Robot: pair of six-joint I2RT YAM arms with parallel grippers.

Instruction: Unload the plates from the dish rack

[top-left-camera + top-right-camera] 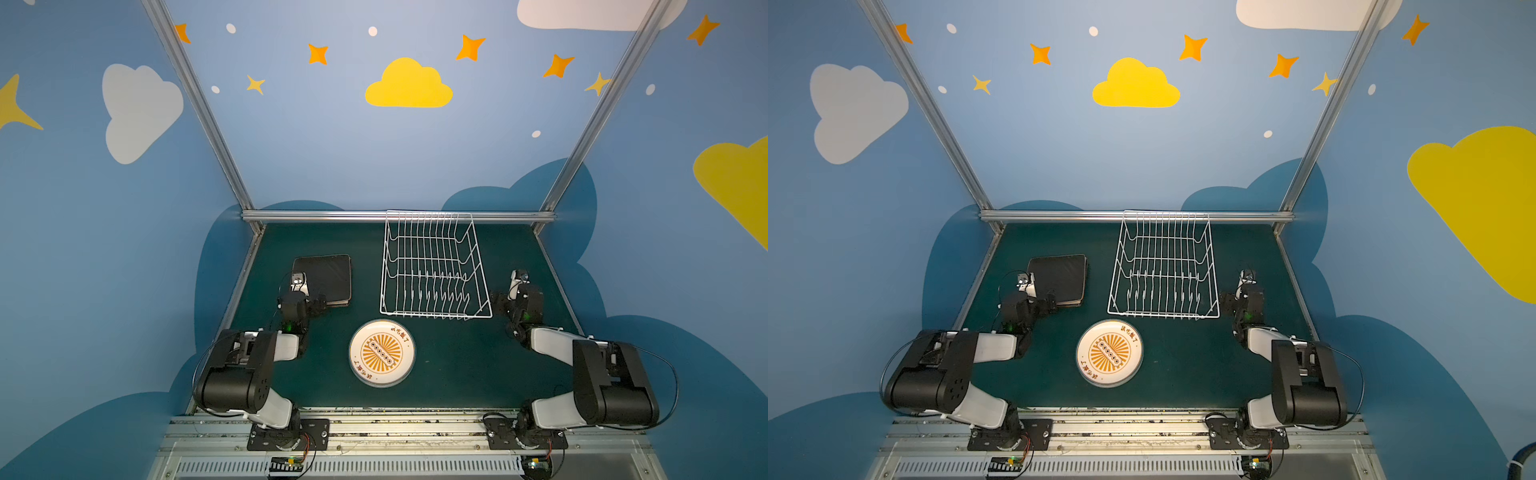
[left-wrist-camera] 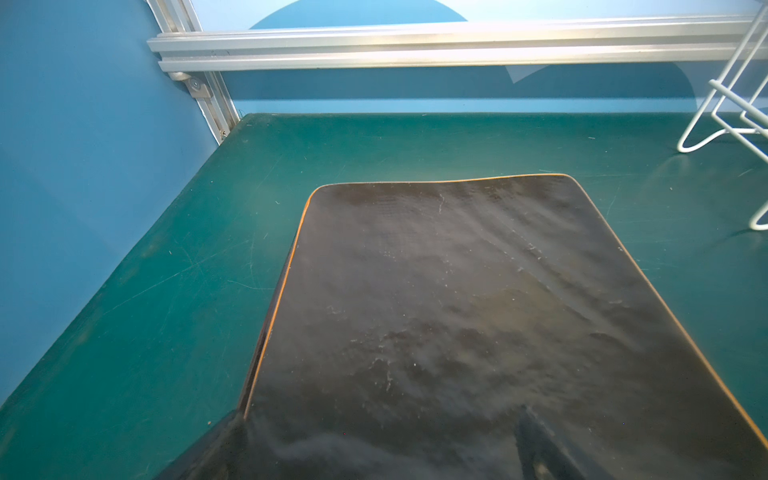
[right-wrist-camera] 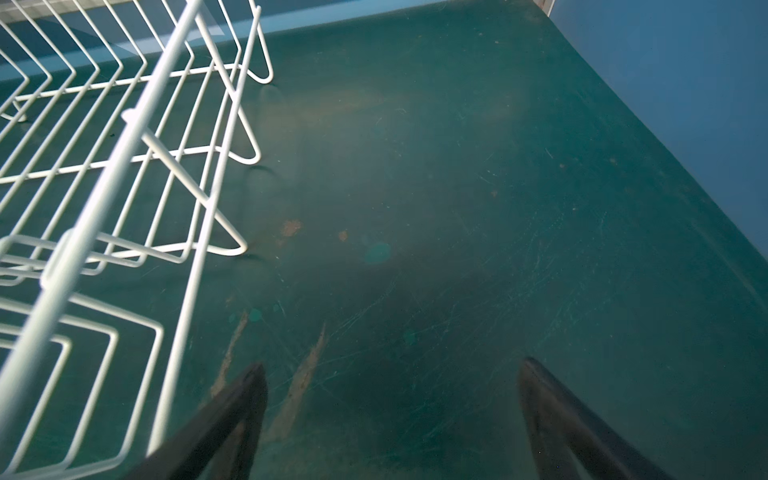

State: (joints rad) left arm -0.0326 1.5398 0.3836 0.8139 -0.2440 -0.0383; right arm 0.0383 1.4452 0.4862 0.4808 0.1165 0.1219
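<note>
The white wire dish rack (image 1: 432, 259) (image 1: 1165, 266) stands at the back of the green mat with nothing in it. To its left a stack of square plates (image 1: 326, 276) (image 1: 1061, 276) (image 2: 457, 311) lies black backs up. A round white plate (image 1: 381, 353) (image 1: 1109, 353) with an orange sunburst centre lies flat in front of the rack. My left gripper (image 1: 321, 305) (image 1: 1052, 301) (image 2: 380, 415) is open just above the stack's near edge. My right gripper (image 1: 497, 298) (image 1: 1227, 299) (image 3: 392, 365) is open over bare mat beside the rack's (image 3: 124, 137) right side, holding nothing.
An aluminium rail (image 1: 316, 216) (image 2: 415, 41) runs along the table's back edge, with slanted posts at both rear corners. Blue walls close in the left, right and back. Two rack feet show to the side of the stack.
</note>
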